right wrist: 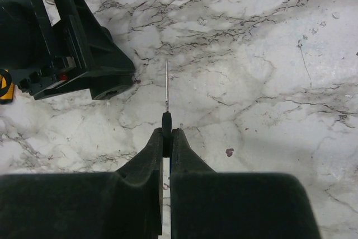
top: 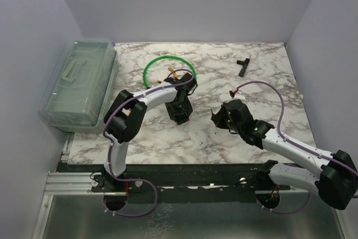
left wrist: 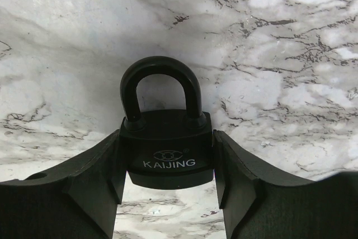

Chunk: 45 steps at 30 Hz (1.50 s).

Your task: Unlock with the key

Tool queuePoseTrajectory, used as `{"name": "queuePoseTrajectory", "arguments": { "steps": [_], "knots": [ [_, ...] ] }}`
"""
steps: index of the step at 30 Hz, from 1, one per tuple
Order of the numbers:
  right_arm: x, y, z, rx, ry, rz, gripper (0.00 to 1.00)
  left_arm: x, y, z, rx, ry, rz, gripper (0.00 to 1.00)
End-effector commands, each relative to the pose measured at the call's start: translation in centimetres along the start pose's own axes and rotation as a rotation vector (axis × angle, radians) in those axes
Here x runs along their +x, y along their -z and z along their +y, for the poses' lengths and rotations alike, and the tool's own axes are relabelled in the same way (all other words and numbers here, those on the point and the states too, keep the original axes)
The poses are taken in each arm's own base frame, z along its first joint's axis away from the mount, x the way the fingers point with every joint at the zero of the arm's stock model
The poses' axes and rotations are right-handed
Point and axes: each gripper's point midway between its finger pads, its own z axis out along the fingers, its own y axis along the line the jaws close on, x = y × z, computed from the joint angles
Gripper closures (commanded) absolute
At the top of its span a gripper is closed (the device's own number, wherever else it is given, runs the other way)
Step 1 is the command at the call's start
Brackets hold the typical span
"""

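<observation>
A black padlock (left wrist: 166, 149) marked KAIJING, its shackle closed, sits between my left gripper's fingers (left wrist: 112, 166), which press on both its sides above the marble table. My left gripper (left wrist: 166, 163) is near the table's middle in the top view (top: 181, 113). My right gripper (right wrist: 166, 134) is shut on the black head of the key (right wrist: 166, 85). The key's thin silvery blade shows edge-on and points away from the fingers. In the top view the right gripper (top: 217, 117) is a short way right of the left one. The blade tip is apart from the left gripper (right wrist: 78, 54).
A green ring (top: 146, 71) with yellow-handled pliers (top: 172, 74) lies behind the left gripper. A clear plastic lidded box (top: 78, 82) stands at the left edge. A small black T-shaped part (top: 242, 66) lies at the back right. Grey walls surround the table.
</observation>
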Motion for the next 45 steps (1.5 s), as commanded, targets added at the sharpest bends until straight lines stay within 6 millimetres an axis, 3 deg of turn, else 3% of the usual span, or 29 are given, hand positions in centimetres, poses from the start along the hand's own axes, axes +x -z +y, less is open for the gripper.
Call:
{"name": "queuePoseTrajectory", "arguments": {
  "steps": [1, 7, 12, 18, 21, 27, 36, 45],
  "knots": [
    [-0.6, 0.5, 0.7, -0.031, -0.006, -0.003, 1.00, -0.2, 2.0, -1.8, 0.143, -0.017, -0.037, 1.00],
    [-1.1, 0.9, 1.9, -0.074, -0.019, -0.001, 1.00, -0.4, 4.3, -2.3, 0.232, -0.012, -0.057, 1.00],
    [-2.6, 1.8, 3.0, -0.107, -0.028, -0.025, 1.00, -0.3, 7.4, -3.0, 0.365, 0.016, -0.037, 1.00],
    [-4.7, 3.8, 5.8, -0.218, -0.040, -0.058, 1.00, -1.0, 11.6, -3.3, 0.609, 0.092, 0.020, 1.00],
    [-5.3, 4.6, 6.9, -0.270, -0.040, -0.059, 1.00, -1.3, 12.6, -2.8, 0.665, 0.143, 0.056, 1.00],
    [-4.1, 4.8, 9.0, -0.393, -0.029, 0.005, 1.00, -1.5, 12.2, -1.3, 0.661, 0.202, 0.090, 1.00],
    [0.8, 3.3, 10.4, -0.499, -0.064, 0.218, 1.00, -1.4, 10.3, -0.8, 0.613, 0.231, 0.115, 1.00],
    [2.0, 2.7, 11.2, -0.540, -0.080, 0.280, 1.00, -1.6, 10.0, -1.1, 0.610, 0.228, 0.121, 1.00]
  ]
}}
